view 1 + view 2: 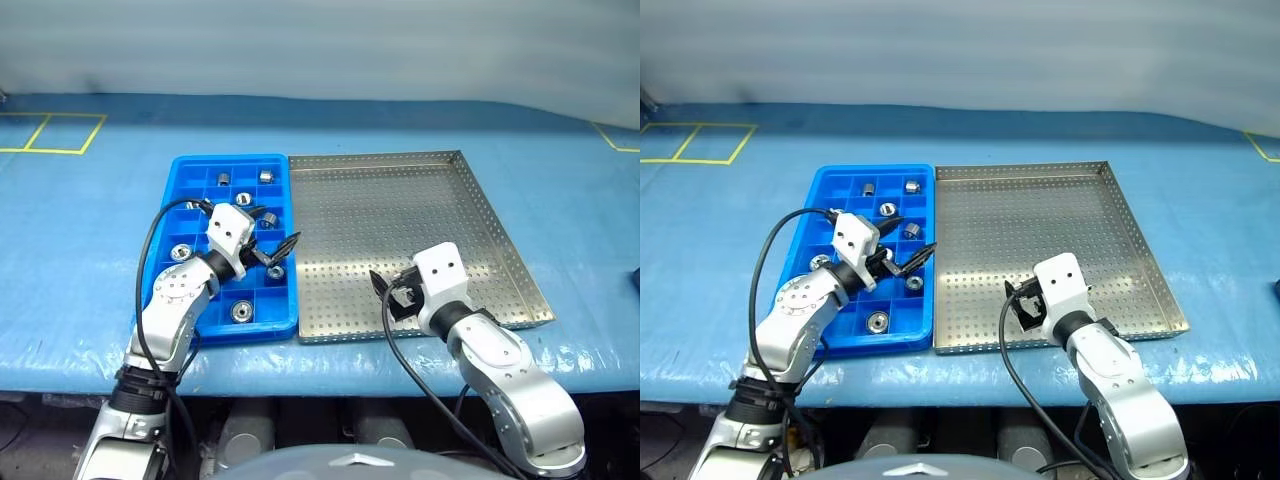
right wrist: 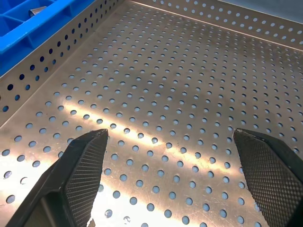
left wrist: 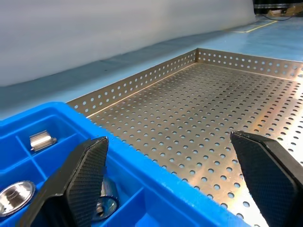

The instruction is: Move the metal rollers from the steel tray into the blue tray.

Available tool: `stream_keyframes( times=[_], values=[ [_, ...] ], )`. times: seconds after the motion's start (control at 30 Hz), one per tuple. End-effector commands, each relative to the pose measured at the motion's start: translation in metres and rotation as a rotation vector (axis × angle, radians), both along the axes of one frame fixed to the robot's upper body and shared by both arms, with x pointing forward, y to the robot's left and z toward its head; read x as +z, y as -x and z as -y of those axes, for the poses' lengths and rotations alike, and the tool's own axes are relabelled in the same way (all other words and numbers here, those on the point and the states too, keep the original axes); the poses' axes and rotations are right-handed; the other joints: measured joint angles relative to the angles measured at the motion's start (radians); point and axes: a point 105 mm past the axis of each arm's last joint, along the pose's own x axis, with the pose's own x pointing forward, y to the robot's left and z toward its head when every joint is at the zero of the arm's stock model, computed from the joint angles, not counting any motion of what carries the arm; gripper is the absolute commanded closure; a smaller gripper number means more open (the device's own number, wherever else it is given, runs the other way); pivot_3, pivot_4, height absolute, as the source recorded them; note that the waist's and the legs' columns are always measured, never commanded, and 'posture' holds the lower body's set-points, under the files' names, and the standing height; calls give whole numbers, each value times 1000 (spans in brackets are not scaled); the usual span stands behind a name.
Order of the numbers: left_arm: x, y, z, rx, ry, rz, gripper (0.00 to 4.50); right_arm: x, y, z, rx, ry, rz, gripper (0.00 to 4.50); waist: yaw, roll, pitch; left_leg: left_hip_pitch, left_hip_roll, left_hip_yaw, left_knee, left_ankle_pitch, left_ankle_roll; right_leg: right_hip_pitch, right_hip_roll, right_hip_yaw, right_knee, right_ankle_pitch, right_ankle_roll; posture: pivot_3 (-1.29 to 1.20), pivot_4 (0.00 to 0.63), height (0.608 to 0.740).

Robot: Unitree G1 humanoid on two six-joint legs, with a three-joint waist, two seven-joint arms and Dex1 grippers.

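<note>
Over the blue tray's point(image 1: 180, 180) right-hand compartments, the left claw point(image 1: 272, 238) hangs with its fingers spread wide and nothing between them, pointing toward the steel tray point(image 1: 500, 240). The metal rollers point(image 1: 222, 180) all lie in the blue tray's square compartments: two in the far row, some around and under the claw, one at the left edge, one near the front. In the left wrist view a roller point(image 3: 41, 139) sits in a compartment just beyond one finger point(image 3: 87, 177). Above the steel tray's near edge, the right claw point(image 1: 392, 296) is also wide open and empty, with bare perforated floor below it. Both trays rest side by side, touching, on the blue desk point(image 1: 80, 250).
</note>
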Motion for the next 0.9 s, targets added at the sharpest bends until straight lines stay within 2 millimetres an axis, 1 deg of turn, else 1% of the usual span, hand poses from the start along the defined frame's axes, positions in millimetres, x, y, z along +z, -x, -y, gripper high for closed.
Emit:
stream_keyframes(
  times=[0.03,0.17,0.33,0.53,0.9],
  values=[
    [17,2,-6,53,23,66,0,9,-5,1,6,7,50,49,2,0,0,0,0,0,0,0,0,0,0,0,0,0,0,91,150,740],
    [14,7,-5,61,35,56,0,12,-9,4,1,19,74,49,10,0,0,0,0,0,0,0,0,0,-1,0,0,0,0,110,150,740],
    [9,14,-5,46,33,33,0,11,-11,5,1,26,78,49,15,0,0,0,-1,0,0,0,0,0,0,0,0,0,0,125,150,740],
    [9,18,-7,44,32,24,0,11,-20,9,-35,9,98,49,18,0,0,0,-1,0,0,0,1,0,0,0,0,0,0,136,150,740],
    [7,26,-4,33,57,14,0,19,-26,4,-8,-28,172,49,26,0,0,0,-2,0,0,0,1,0,0,0,0,0,0,149,150,740]
  ],
)
